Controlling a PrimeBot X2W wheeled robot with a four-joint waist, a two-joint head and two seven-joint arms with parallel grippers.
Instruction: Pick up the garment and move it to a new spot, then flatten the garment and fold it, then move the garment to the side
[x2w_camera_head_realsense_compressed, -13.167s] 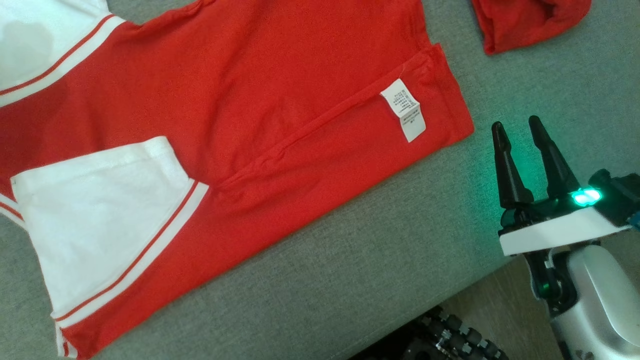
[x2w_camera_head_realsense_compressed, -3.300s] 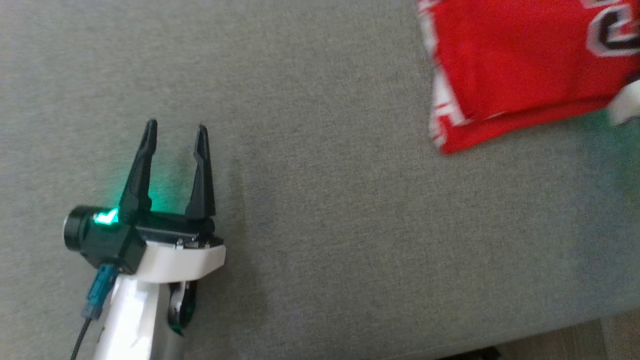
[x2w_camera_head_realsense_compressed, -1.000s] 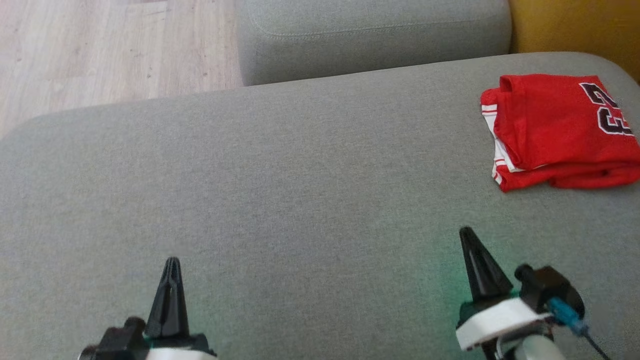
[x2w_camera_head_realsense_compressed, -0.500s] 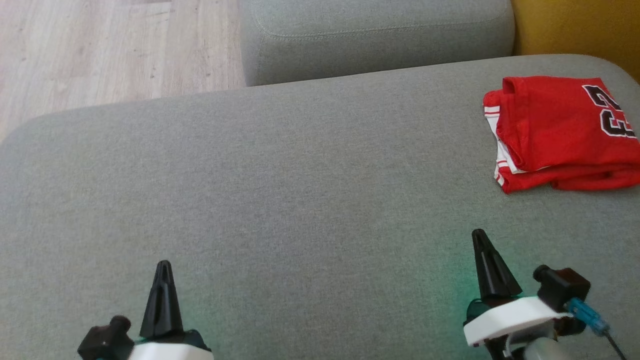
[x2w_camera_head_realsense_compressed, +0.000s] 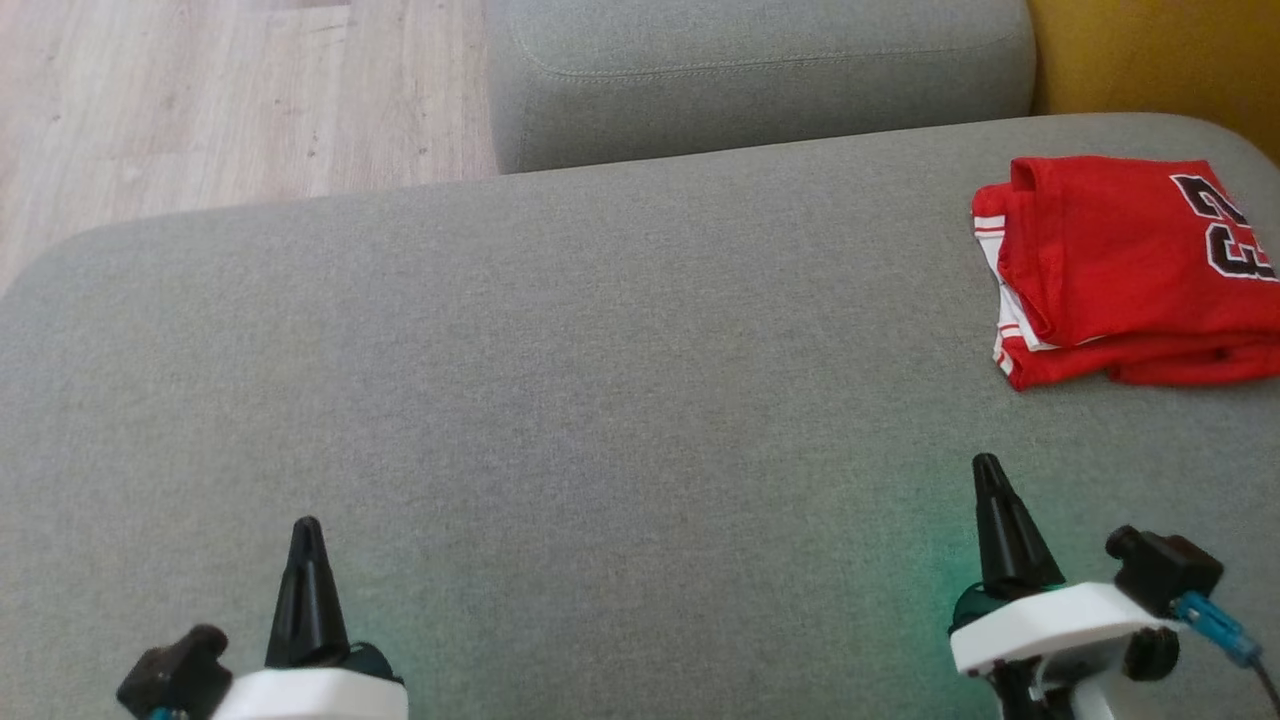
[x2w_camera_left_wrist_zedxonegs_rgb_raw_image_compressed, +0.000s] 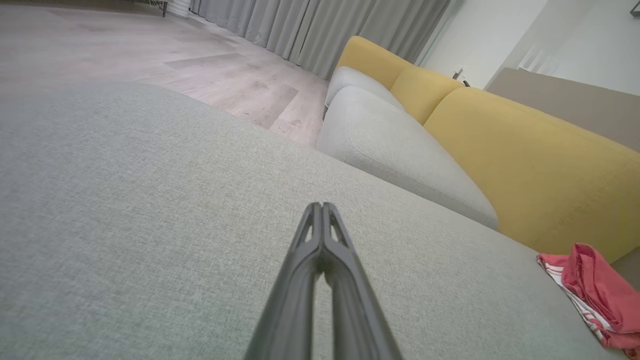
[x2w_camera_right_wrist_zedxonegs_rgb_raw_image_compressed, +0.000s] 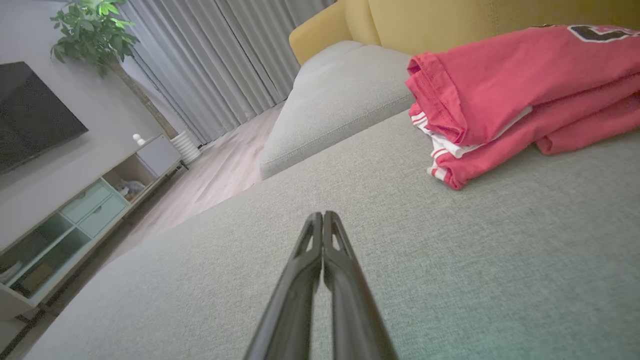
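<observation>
The garment (x2w_camera_head_realsense_compressed: 1120, 265), a red jersey with white striped trim and black numerals, lies folded in a compact stack at the far right of the grey sofa seat (x2w_camera_head_realsense_compressed: 600, 400). It also appears in the right wrist view (x2w_camera_right_wrist_zedxonegs_rgb_raw_image_compressed: 505, 95) and at the right edge of the left wrist view (x2w_camera_left_wrist_zedxonegs_rgb_raw_image_compressed: 595, 295). My left gripper (x2w_camera_head_realsense_compressed: 305, 530) sits shut at the lower left, holding nothing, its fingers pressed together in its wrist view (x2w_camera_left_wrist_zedxonegs_rgb_raw_image_compressed: 322, 207). My right gripper (x2w_camera_head_realsense_compressed: 988, 470) is shut and empty at the lower right, well in front of the garment (x2w_camera_right_wrist_zedxonegs_rgb_raw_image_compressed: 322, 216).
A second grey cushion (x2w_camera_head_realsense_compressed: 760, 70) lies beyond the seat, with a yellow backrest (x2w_camera_head_realsense_compressed: 1150, 60) at the far right. Wooden floor (x2w_camera_head_realsense_compressed: 200, 100) shows at the upper left. A TV cabinet (x2w_camera_right_wrist_zedxonegs_rgb_raw_image_compressed: 75, 210), a plant and curtains stand across the room.
Both grippers have slid slightly outward in the head view over the last second. The folded garment lies where it was; the picture has shifted a little.
</observation>
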